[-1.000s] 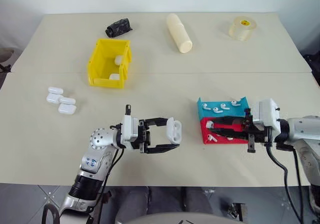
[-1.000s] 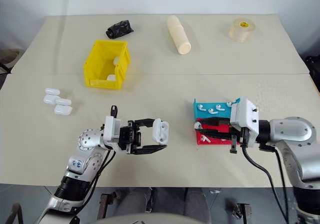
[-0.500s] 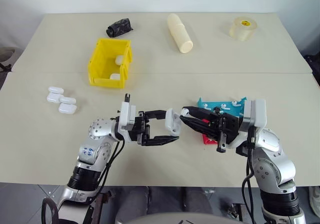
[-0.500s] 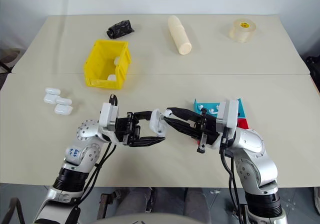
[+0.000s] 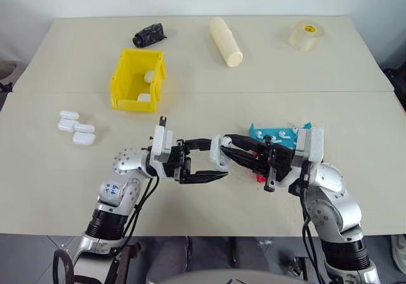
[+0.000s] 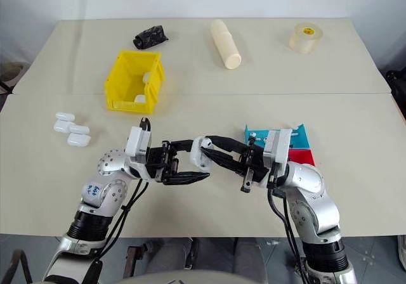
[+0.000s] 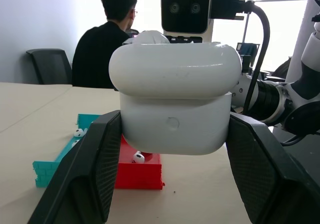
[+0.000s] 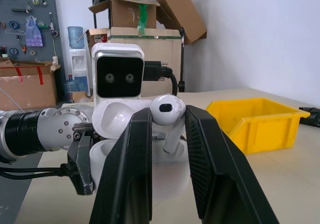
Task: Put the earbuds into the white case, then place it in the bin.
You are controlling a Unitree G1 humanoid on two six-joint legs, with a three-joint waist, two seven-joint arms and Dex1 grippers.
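Note:
My left gripper (image 5: 219,160) is shut on the white case (image 5: 221,156), holding it above the table in front of me. In the right wrist view the case (image 8: 107,156) has its lid open. My right gripper (image 5: 229,146) points left at the case and is shut on one earbud (image 8: 167,111), right at the case's opening. More earbuds (image 5: 283,134) lie in the blue tray (image 5: 303,129). The yellow bin (image 5: 134,103) stands at the back left with two white cases inside.
A red tray (image 6: 303,157) sits beside the blue one, partly behind my right arm. Two spare white cases (image 5: 76,127) lie at the left. A cream roll (image 5: 226,41), a tape roll (image 5: 304,35) and a black object (image 5: 149,35) sit along the far edge. A person (image 7: 107,39) sits to the right of the table.
My right gripper has swung left from the trays to the case, carrying an earbud. The left gripper with the case has stayed about where it was.

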